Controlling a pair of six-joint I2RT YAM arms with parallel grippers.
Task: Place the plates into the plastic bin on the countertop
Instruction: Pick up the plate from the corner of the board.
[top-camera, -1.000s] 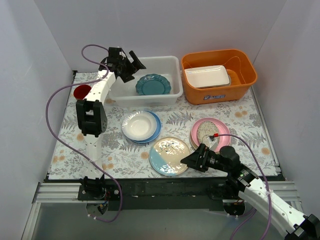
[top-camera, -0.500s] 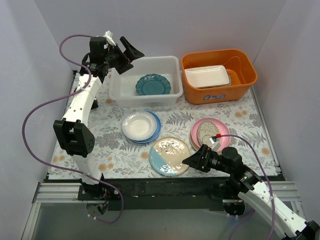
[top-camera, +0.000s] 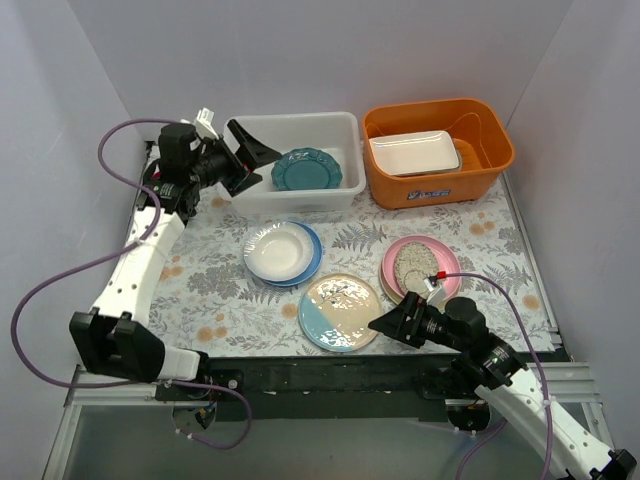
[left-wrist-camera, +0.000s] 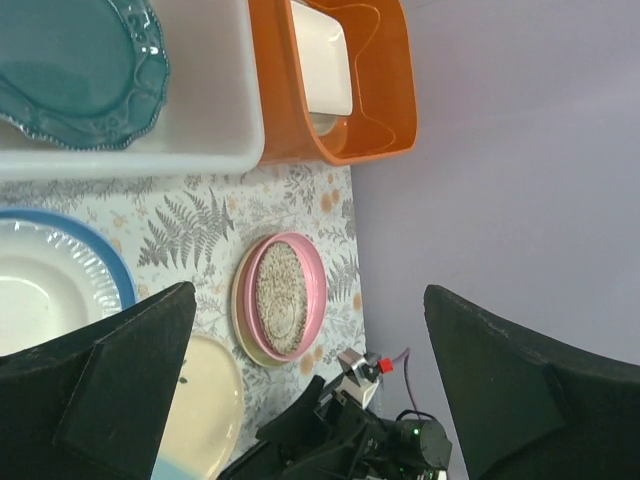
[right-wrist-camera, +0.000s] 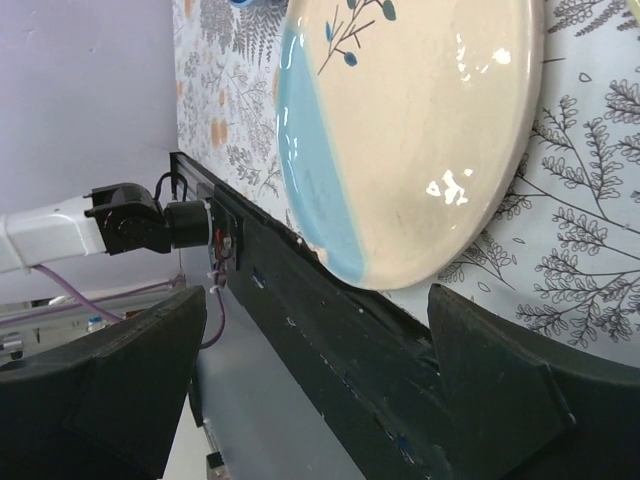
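The white plastic bin (top-camera: 296, 202) stands at the back and holds a teal scalloped plate (top-camera: 307, 168). My left gripper (top-camera: 254, 160) is open and empty over the bin's left end; its view shows the teal plate (left-wrist-camera: 80, 70) and the bin wall (left-wrist-camera: 228, 100). On the fern-print countertop (top-camera: 210, 290) lie a white plate on a blue one (top-camera: 278, 250), a cream leaf-patterned plate with a blue segment (top-camera: 340, 312) and a pink plate with a speckled grey oval (top-camera: 420, 265). My right gripper (top-camera: 380, 325) is open and empty beside the cream plate's (right-wrist-camera: 420, 130) near right edge.
An orange tub (top-camera: 437, 180) at the back right holds a white rectangular tray (top-camera: 414, 152). The black rail of the table's near edge (right-wrist-camera: 330, 350) runs just under my right gripper. White walls close in on the left, back and right.
My left arm has swung out to the left and its gripper has come up from the bin's back left corner to its left end, still open. My right gripper has barely moved.
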